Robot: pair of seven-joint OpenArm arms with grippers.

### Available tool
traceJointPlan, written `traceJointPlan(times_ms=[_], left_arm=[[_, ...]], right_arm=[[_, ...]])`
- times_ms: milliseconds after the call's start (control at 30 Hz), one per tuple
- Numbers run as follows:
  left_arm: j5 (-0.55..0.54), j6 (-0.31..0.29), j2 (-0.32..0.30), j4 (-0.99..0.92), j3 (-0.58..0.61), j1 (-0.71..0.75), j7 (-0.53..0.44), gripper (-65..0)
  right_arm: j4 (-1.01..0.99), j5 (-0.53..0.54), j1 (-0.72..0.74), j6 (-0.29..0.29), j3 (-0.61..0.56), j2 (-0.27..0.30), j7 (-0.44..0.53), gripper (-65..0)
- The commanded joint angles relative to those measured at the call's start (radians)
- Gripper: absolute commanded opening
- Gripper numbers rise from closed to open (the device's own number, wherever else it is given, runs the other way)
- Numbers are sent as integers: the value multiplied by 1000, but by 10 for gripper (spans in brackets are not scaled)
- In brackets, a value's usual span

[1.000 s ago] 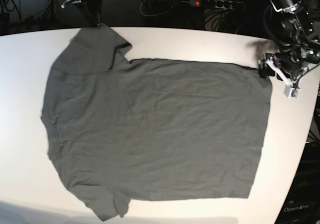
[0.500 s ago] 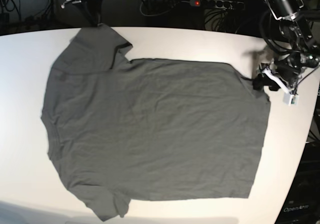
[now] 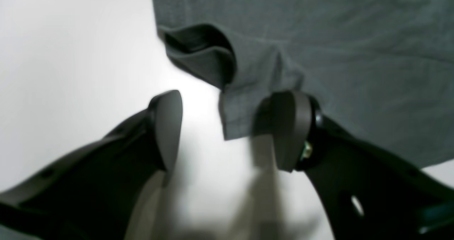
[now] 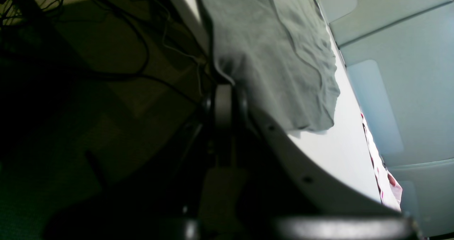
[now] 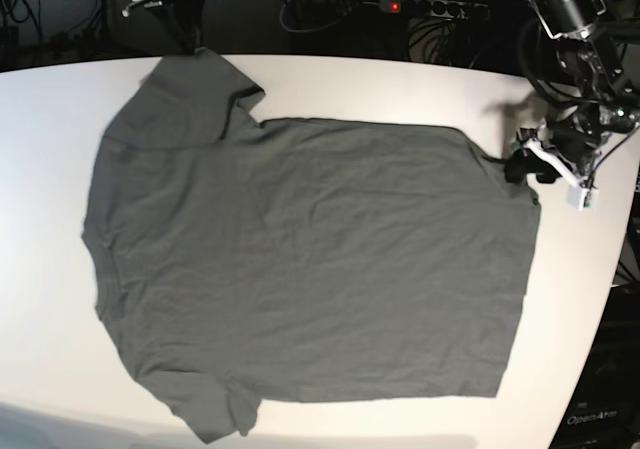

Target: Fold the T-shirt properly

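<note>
Left wrist cam: the left gripper (image 3: 227, 133) has its jaws spread wide over the white table (image 3: 71, 55), with the shirt's (image 3: 337, 55) hem corner poking in between the fingers, one pad (image 3: 289, 130) sitting on the cloth, a little fold bunched just above, nothing pinched. Right wrist cam: the right gripper (image 4: 223, 105) is squeezed closed on what looks like a thin bit of the shirt, off the table edge right by a sleeve. Base cam: the shirt (image 5: 310, 259) lies flat across the table (image 5: 40, 169), and compared to a second ago its top right corner has been nudged inward and rumpled, with the left gripper (image 5: 528, 161) now a touch further in.
</note>
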Motion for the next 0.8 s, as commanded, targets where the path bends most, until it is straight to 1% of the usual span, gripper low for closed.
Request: traceJointPlan(times_ms=[0, 133, 200, 767], left_arm=[[79, 10, 17, -40, 34, 42, 175, -262], [-23, 10, -8, -43, 129, 62, 169, -262], [-46, 10, -11, -43, 155, 62, 169, -262], [-56, 10, -12, -44, 155, 62, 169, -263]], right_arm=[[7, 14, -8, -23, 1, 3, 19, -650], [7, 14, -8, -23, 0, 3, 19, -650], [7, 14, -8, -23, 0, 3, 19, -650], [7, 14, -8, -23, 0, 3, 19, -650]])
